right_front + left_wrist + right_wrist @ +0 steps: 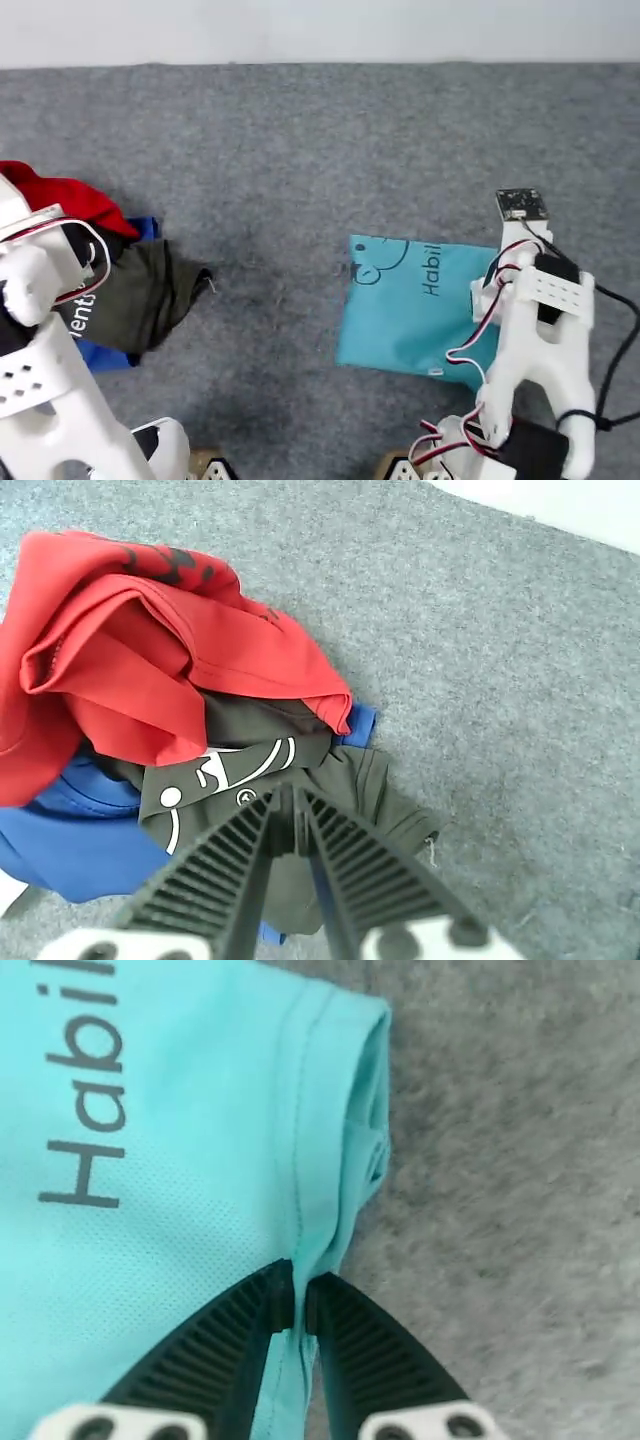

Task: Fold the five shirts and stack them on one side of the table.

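Turquoise shirt (pixel 150 1210) lies folded, its hem edge pinched between the closed tips of my right gripper (pixel 297 1300). My left gripper (pixel 290 815), tips together and empty, hangs above the olive shirt (pixel 360 790) of the unfolded pile (pixel 120 660). The fold seems done; next it must slide aside.

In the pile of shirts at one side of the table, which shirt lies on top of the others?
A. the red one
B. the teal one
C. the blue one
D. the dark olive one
A: in the left wrist view the red shirt drapes over the dark olive shirt and the blue shirt, while the teal shirt lies apart from the pile.
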Tool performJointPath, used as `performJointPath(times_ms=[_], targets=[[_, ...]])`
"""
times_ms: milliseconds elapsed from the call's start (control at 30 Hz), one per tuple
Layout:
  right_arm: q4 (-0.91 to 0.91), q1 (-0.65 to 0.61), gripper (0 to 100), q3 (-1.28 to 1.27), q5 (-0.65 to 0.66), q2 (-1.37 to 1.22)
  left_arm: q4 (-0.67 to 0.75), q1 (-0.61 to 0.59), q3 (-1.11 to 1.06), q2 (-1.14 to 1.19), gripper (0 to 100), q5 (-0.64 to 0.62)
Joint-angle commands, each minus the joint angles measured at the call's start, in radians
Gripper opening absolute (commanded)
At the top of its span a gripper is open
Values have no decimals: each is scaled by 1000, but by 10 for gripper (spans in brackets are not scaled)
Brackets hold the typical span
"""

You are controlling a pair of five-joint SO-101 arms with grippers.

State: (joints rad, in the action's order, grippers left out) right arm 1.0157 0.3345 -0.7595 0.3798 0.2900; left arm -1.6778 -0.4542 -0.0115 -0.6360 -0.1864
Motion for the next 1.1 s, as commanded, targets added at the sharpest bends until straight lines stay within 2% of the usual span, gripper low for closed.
performJointPath(times_ms=[0,200,433,600,767,1067], targets=[[-50,24,10,55,23,45,25,0,2,-20,13,5],[-58,7,23,55,23,45,25,0,2,-21,13,5],[25,-1,225,55,3,56,25,0,2,-17,13,5],[22,-1,227,55,-101,45,18,0,2,-21,13,5],[22,-71,226,37,-158,35,11,0,2,-21,13,6],[7,-113,223,34,-245,-147,2,-2,7,-21,13,6]])
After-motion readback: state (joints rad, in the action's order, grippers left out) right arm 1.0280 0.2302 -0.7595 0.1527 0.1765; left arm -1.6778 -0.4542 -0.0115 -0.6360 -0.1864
